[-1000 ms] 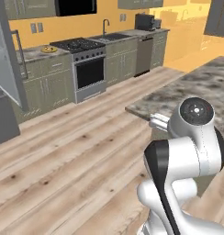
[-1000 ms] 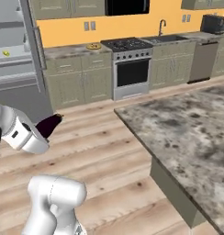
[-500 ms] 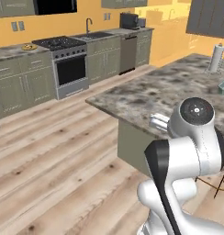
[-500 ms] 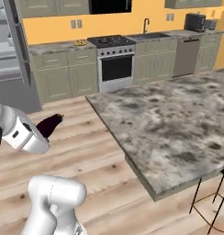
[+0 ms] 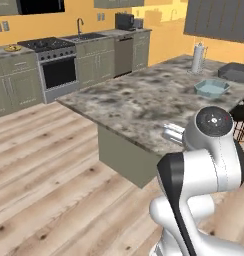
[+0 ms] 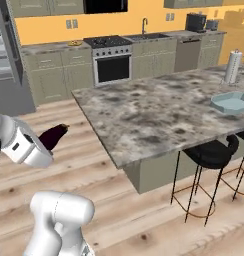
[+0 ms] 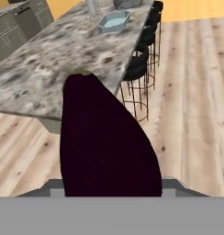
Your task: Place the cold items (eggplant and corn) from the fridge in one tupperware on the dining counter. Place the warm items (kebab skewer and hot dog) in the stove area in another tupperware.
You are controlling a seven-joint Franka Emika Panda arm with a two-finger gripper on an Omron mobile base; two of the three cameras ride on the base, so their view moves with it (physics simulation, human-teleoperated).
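Observation:
A dark purple eggplant [image 6: 54, 136] sticks out of my gripper [image 6: 44, 144], which is shut on it at the left of the right base view, above the wood floor. In the hand view the eggplant [image 7: 102, 142] stands large in the middle and hides the fingertips. The dining counter [image 5: 139, 102] of speckled grey stone lies ahead. A light blue tupperware [image 5: 212, 88] sits open on its far right end, also seen as the light blue tupperware [image 6: 234, 102] [image 7: 114, 20]. A darker grey tupperware [image 5: 236, 71] sits behind it.
The stove [image 5: 51, 45] [image 6: 111, 42] stands along the back wall with a yellow plate [image 5: 13, 48] on the counter to its left. A paper towel roll [image 5: 197, 51] stands on the dining counter. Black bar stools [image 6: 211, 152] [image 7: 141, 64] line its near side. The fridge [image 6: 4, 45] is at far left.
The whole picture has shifted as the base moved: the stove wall has slid left and the dining counter with its tupperware has come into view. The eggplant stays in the gripper.

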